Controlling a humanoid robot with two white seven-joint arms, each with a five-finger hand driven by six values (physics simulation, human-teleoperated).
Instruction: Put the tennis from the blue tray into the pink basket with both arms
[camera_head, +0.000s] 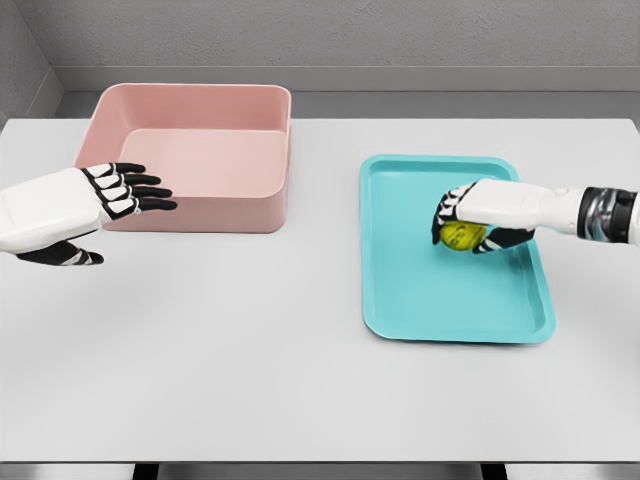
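A yellow-green tennis ball (460, 237) lies on the blue tray (420, 290) at the right of the table. My right hand (470, 222) comes in from the right edge and curls over the ball, fingers and thumb wrapped around it. The ball still appears to rest on the tray floor. The pink basket (190, 205) stands at the back left, with nothing visible inside. My left hand (120, 215) hovers in front of the basket's left corner, fingers (140, 190) stretched out and holding nothing.
The white table (250, 360) spreads wide in front of both containers. A grey wall runs behind the table's far edge. The basket and tray stand about a hand's width apart.
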